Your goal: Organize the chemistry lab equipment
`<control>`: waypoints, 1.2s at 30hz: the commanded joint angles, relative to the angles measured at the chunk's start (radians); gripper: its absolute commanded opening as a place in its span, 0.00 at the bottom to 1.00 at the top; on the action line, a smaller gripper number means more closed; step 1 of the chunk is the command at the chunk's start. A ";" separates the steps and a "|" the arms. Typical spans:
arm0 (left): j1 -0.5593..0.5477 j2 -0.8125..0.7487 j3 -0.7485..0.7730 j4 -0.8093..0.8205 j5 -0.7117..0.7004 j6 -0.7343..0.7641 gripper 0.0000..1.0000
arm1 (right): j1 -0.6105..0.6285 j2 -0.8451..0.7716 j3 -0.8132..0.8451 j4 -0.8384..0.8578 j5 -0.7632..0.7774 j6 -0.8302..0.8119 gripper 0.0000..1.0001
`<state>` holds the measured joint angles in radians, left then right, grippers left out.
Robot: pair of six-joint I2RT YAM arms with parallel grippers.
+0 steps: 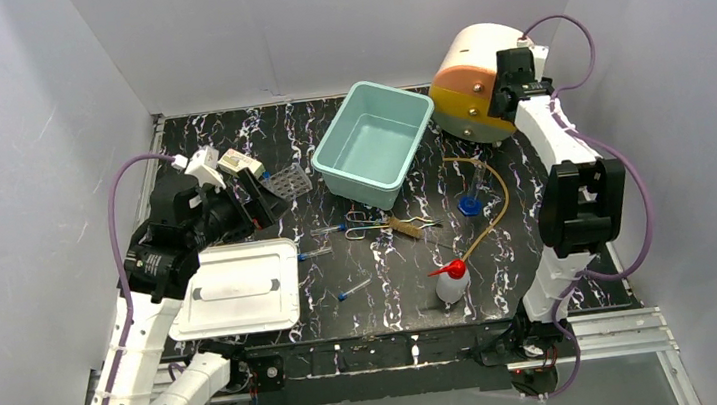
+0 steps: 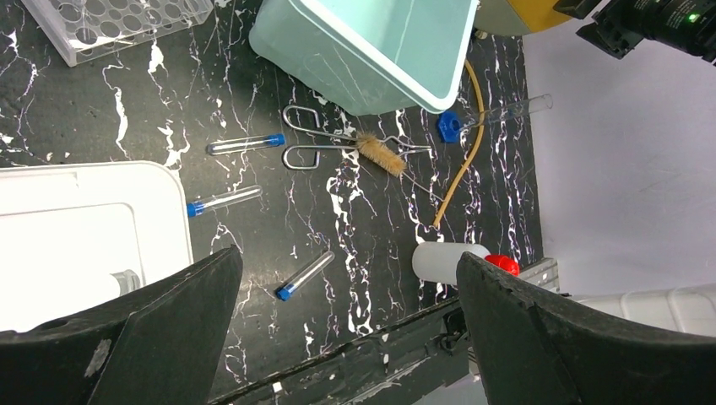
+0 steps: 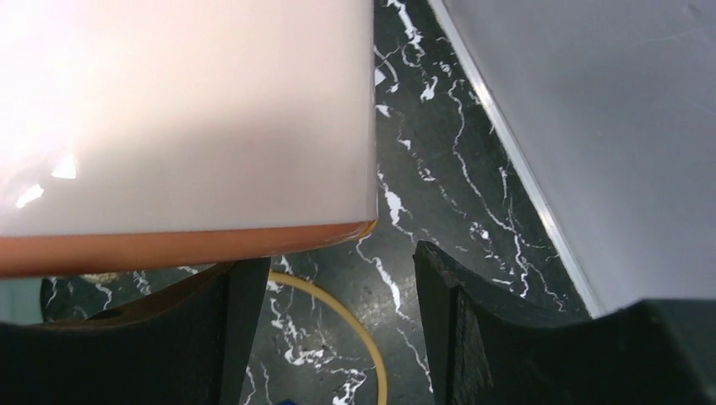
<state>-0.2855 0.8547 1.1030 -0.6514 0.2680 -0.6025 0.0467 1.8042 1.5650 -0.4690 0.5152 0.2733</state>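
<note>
The lab items lie scattered on the black marbled table. Three thin blue-capped tubes (image 2: pixel 245 143) (image 2: pixel 224 201) (image 2: pixel 306 274) lie right of the white tray (image 2: pixel 76 211). Metal tongs (image 2: pixel 317 143) lie with a bristle brush (image 2: pixel 380 153) across them. The clear blue-based measuring cylinder and tan rubber tubing (image 2: pixel 464 160) are further right. The red-nozzled wash bottle (image 1: pixel 451 281) stands near the front edge. The grey tube rack (image 1: pixel 287 182) sits just beyond my open left gripper (image 1: pixel 269 200) (image 2: pixel 350 278). My right gripper (image 1: pixel 503 102) (image 3: pixel 338 287) is open beside the drum, above the tubing (image 3: pixel 355 321).
A teal bin (image 1: pixel 373 141) stands empty at the back centre. A white and orange drum-shaped device (image 1: pixel 468 85) (image 3: pixel 186 118) fills the back right corner. Grey walls close in the table on three sides.
</note>
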 commanded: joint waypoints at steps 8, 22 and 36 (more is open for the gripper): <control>-0.006 0.002 0.001 -0.017 0.013 0.009 0.98 | -0.025 -0.036 0.087 0.007 -0.096 -0.005 0.77; -0.005 -0.002 -0.015 0.014 0.035 -0.025 0.98 | -0.024 -0.564 -0.086 -0.274 -0.546 -0.069 0.79; -0.012 0.024 -0.047 0.070 0.228 -0.002 0.98 | -0.003 -0.834 -0.346 -0.471 -0.702 -0.003 0.76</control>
<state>-0.2867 0.8787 1.0695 -0.6193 0.3840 -0.6243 0.0395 1.0199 1.2751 -0.8898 -0.1688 0.2569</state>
